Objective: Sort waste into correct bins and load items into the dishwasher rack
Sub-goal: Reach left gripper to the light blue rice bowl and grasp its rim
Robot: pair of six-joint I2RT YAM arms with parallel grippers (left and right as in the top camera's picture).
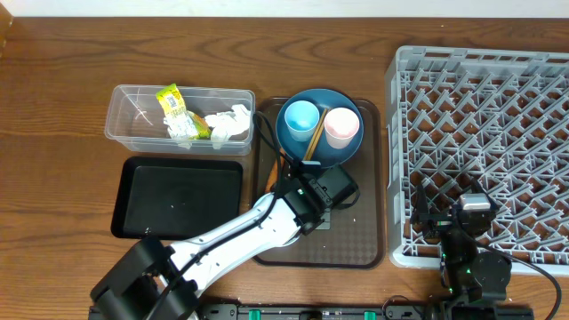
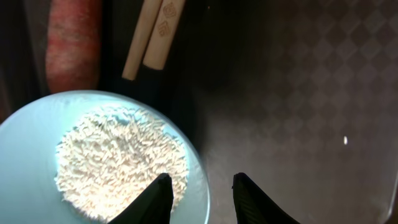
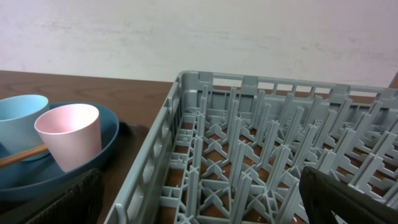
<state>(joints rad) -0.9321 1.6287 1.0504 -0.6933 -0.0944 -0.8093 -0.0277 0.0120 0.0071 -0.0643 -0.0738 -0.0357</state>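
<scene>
1. Landmark: brown serving tray point(image 1: 356, 249), mid-table.
2. Left gripper point(image 2: 200, 186) hangs over the tray's near-left part. Its fingers are apart and the bowl's rim runs between them with a gap showing on each side, so it is not clamped.
3. White-and-light-blue bowl point(image 2: 25, 155) sits on the tray under that gripper, with rice grains point(image 2: 118, 162) heaped inside.
4. Carrot point(image 2: 73, 43) lies on the tray by its left edge, just beyond the bowl.
5. Chopsticks point(image 2: 152, 31) lie side by side next to the carrot, their far ends up on the plate.
6. Dark blue plate point(image 1: 333, 156) is at the tray's far end and carries the light blue cup point(image 1: 300, 116) and pink cup point(image 1: 341, 126), both upright.
7. Clear tub point(image 1: 124, 111) is left of the tray's far end and holds the snack wrapper point(image 1: 173, 107) and tissue point(image 1: 229, 123).
8. Black tray point(image 1: 178, 200) is left of the tray's middle.
9. Dishwasher rack point(image 1: 498, 107) stands right of the tray, nothing loaded.
10. Right gripper point(image 3: 202, 193) is over the rack's near corner beside the tray, jaws spread wide, gripping nothing.
</scene>
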